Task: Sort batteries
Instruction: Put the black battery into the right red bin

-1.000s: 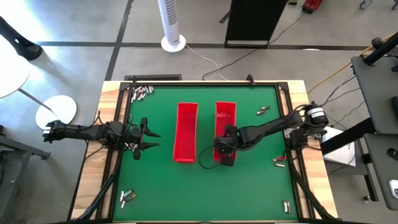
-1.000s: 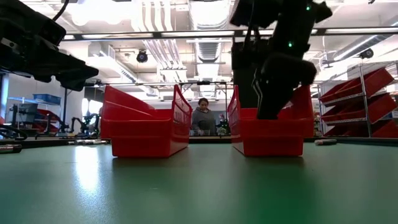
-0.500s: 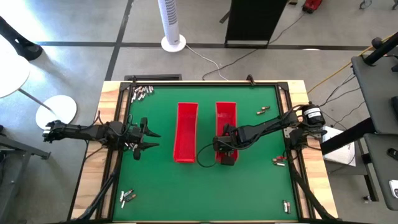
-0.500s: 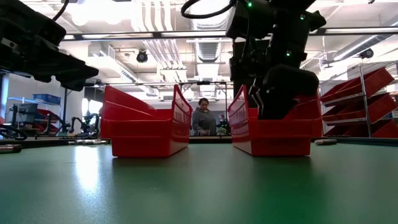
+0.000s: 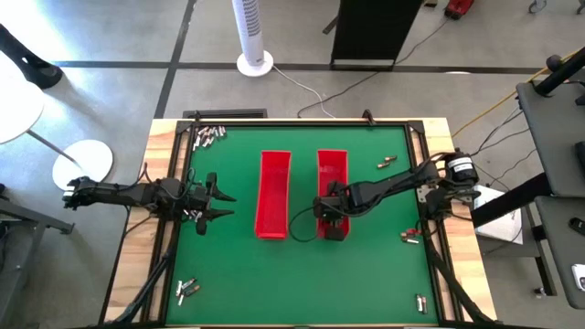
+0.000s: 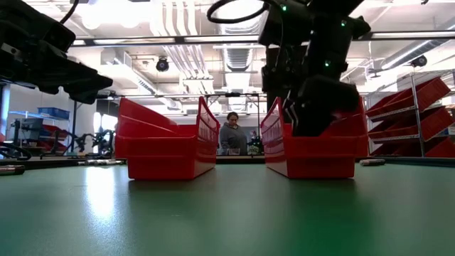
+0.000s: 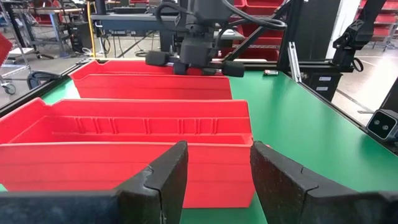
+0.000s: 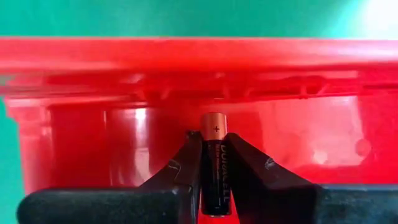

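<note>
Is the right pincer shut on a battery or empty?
Shut on a battery: the right pincer clamps its dark body, copper end sticking out, over the right red tray.

Over the last second the right gripper (image 5: 334, 222) barely moves over the near end of the right-hand red tray (image 5: 332, 164), compared with its position a second ago. In the low view that tray's near end (image 6: 313, 153) sits skewed relative to its squarer look one second back. The right arm's cable loop (image 5: 302, 226) bulges further out over the green mat.
</note>
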